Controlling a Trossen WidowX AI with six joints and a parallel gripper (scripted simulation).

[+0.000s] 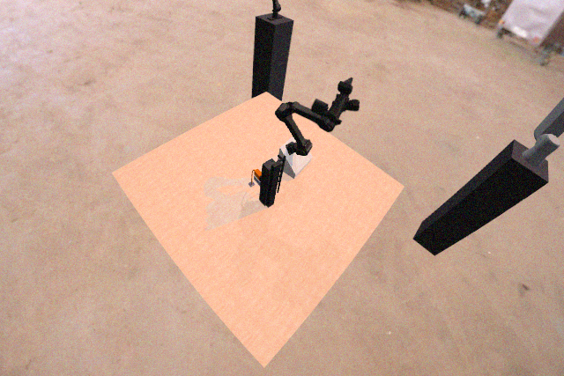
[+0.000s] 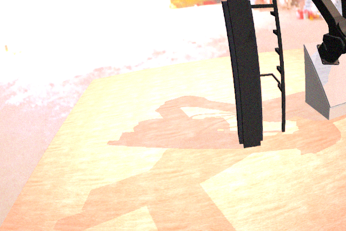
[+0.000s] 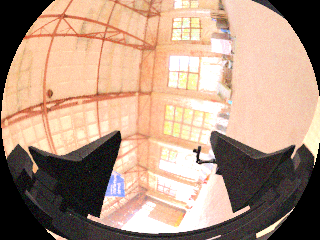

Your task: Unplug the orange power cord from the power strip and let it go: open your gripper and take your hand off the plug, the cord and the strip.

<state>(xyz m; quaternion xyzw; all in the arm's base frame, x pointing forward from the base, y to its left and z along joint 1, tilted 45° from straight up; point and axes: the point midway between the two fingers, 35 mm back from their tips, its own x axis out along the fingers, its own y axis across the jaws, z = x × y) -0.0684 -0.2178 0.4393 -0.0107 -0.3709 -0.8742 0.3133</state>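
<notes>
A small orange piece [image 1: 258, 173], with a thin dark grey piece hanging down beside it, shows at the left of a tall black upright unit [image 1: 269, 182] [image 2: 245, 66] in the top view. The unit partly covers it, and no orange shows in the exterior view. I cannot make out the power strip for certain, or whether the plug sits in it. My gripper [image 1: 341, 99] [image 3: 167, 136] is open and empty, raised high above the table and away from the orange piece. In the wrist view its two black fingers stand wide apart with only the hall between them.
A thin black ladder-like bar [image 1: 281, 173] [image 2: 281, 68] stands beside the upright unit. My arm's white wedge base [image 1: 298, 163] [image 2: 335, 97] is close on its right. The pale table top [image 1: 269, 281] [image 2: 125, 161] lies below. Black pedestals [image 1: 270, 55] [image 1: 478, 203] with other arms stand beyond it.
</notes>
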